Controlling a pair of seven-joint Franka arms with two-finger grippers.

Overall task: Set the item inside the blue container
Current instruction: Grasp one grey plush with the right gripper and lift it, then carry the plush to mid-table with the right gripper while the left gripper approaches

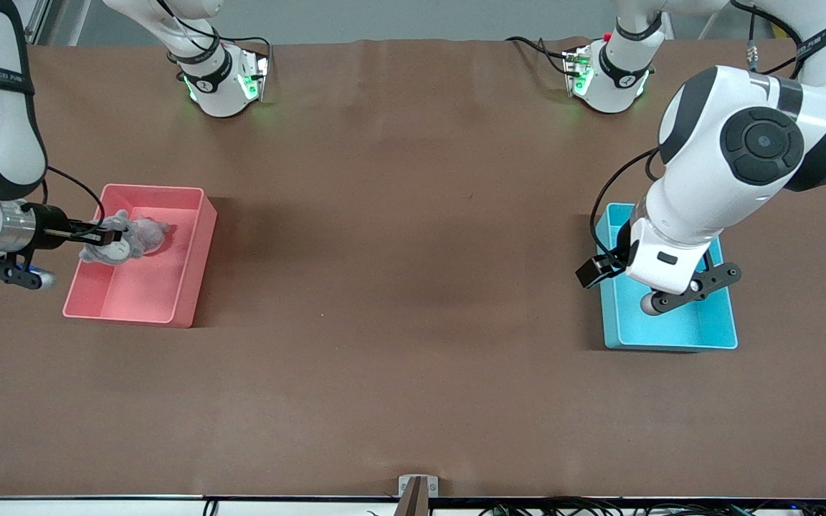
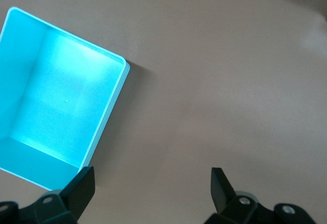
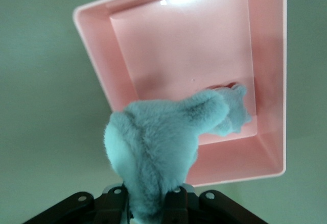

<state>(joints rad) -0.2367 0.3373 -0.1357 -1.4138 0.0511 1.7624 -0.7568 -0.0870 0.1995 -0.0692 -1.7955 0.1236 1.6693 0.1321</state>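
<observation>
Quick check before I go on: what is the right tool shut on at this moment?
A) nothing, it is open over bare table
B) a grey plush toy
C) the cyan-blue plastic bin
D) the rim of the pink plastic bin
B: the right tool is shut on the fluffy grey plush toy over the pink rectangular plastic bin; the right wrist view shows the fur pinched between its fingers.

The left arm's wrist covers part of the blue container (image 1: pixel 678 333) in the front view, and a finger of the left gripper can be seen there. The left wrist view cuts off one end of that container. In the right wrist view the plush toy (image 3: pixel 158 147) hides part of the pink bin (image 3: pixel 265 81).
</observation>
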